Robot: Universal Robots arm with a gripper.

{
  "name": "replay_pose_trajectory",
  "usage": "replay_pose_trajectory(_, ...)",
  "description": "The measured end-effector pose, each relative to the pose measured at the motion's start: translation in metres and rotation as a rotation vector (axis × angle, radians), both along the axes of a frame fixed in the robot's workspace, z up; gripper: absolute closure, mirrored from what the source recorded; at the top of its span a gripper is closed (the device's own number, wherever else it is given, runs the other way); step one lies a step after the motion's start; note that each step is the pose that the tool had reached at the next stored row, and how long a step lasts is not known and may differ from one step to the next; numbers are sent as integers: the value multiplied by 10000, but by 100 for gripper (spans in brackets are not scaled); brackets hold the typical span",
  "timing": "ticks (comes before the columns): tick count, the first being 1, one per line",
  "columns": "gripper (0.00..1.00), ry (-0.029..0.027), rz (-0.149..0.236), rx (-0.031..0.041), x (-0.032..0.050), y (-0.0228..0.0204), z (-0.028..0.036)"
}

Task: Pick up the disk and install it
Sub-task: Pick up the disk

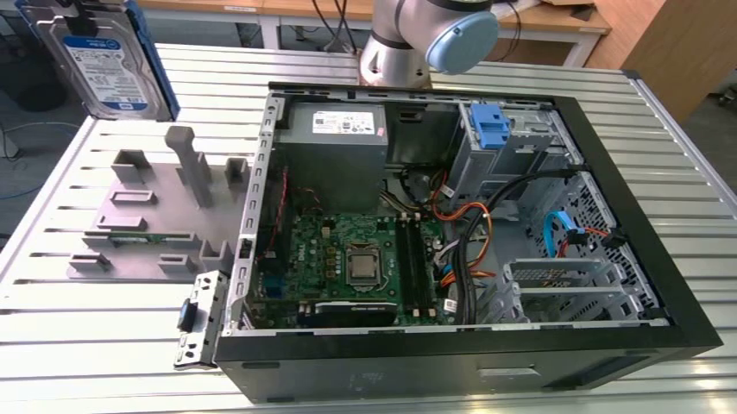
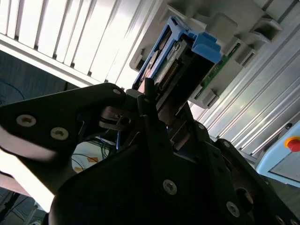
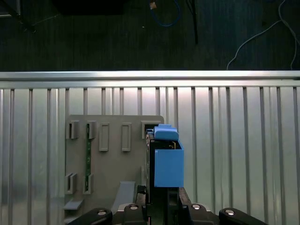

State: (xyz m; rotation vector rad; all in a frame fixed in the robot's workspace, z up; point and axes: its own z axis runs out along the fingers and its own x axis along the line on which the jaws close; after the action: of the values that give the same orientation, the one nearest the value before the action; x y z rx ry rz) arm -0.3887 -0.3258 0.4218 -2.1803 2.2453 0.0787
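The slatted metal bench [image 1: 69, 345] carries an open black computer case [image 1: 461, 371], whose power supply [image 1: 334, 129] bears a white sticker. Beside the case, on the exterior view's left, lies a grey holder plate [image 1: 138, 216]. Above that plate the disk [image 1: 110, 69] hangs upright with its white-and-blue label facing out, pinched by the pincer [image 3: 161, 204].

A slatted metal table [image 1: 81, 345] carries a grey slotted rack [image 1: 121, 226], centre left. An open computer case [image 1: 461, 371] stands centre right.
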Motion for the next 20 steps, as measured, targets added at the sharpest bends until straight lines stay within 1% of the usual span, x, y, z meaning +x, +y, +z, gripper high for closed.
replay_pose_trajectory(13, 65, -1, 1, 0, 0, 0, 118)
replay_pose_trajectory(20, 65, 0, 0, 0, 0, 1, 192)
